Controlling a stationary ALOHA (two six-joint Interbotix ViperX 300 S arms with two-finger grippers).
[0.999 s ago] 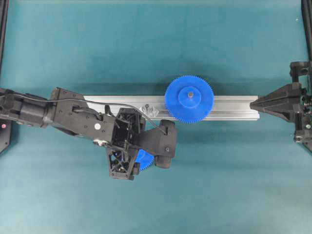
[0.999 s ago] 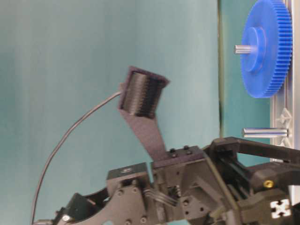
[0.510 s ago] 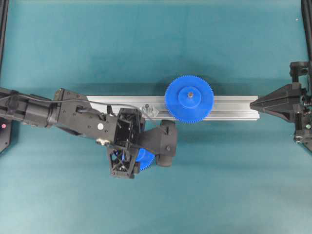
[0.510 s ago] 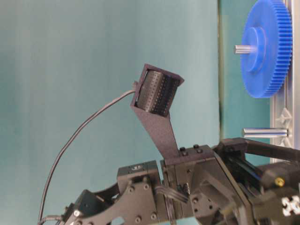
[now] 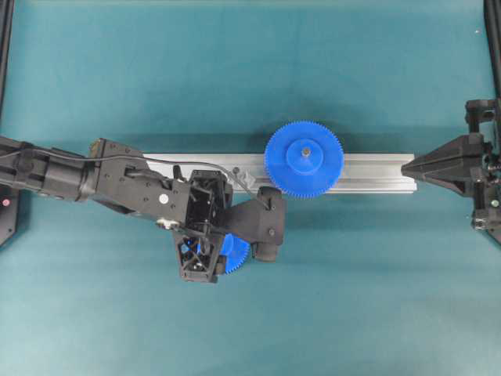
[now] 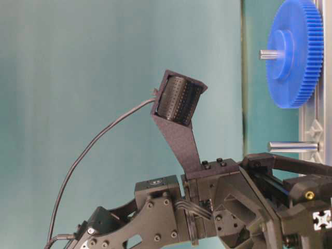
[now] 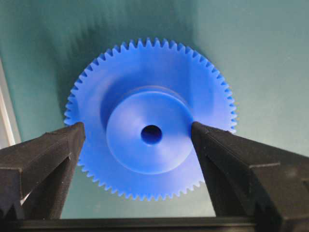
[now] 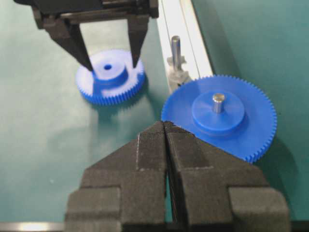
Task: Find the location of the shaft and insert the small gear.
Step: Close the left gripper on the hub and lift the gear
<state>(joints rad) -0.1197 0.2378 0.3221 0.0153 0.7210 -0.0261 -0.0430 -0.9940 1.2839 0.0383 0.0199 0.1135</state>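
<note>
Two wide left gripper (image 7: 137,133) fingers (image 7: 46,154) straddle the small gear's (image 7: 149,118) hub; right gripper (image 8: 165,126) fingers pressed together.

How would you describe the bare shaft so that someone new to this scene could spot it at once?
Find the silver rail lying across the teal table. A large blue gear sits on it; just left of that gear a thin grey shaft stands upright from the rail. Unlike the pin in the large gear, it carries nothing, and small silvery pieces flank its base.
</note>
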